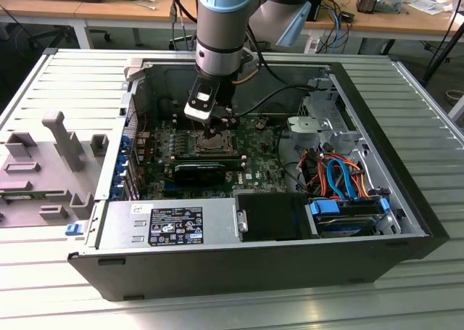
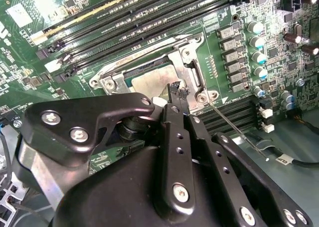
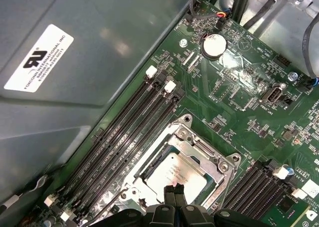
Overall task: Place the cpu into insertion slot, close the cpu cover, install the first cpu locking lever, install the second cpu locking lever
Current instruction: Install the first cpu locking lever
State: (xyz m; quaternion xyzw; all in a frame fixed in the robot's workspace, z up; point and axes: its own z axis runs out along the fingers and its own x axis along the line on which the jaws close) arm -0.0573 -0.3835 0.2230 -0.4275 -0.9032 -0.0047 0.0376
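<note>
The cpu [image 3: 177,171] [image 2: 152,81], silver-grey, lies flat in the insertion slot [image 3: 148,171] of the green motherboard [image 1: 257,163]. The cpu cover [image 3: 202,154] [image 2: 192,62] is down over it, and the chip shows through the cover's window. My gripper [image 3: 175,191] [image 2: 177,90] [image 1: 214,132] is shut with nothing in it, its tips just above the cover's edge at one side of the socket. A thin wire locking lever [image 2: 234,129] runs out from the socket's corner, beside the fingertips, across the black slots.
Long black memory slots [image 3: 124,137] flank the socket. The motherboard sits inside an open computer case [image 1: 406,163] with a power supply [image 1: 174,225] along the front, and a drive bay and coloured cables [image 1: 341,181] on the exterior view's right. A grey fixture tray [image 1: 43,163] lies on the left.
</note>
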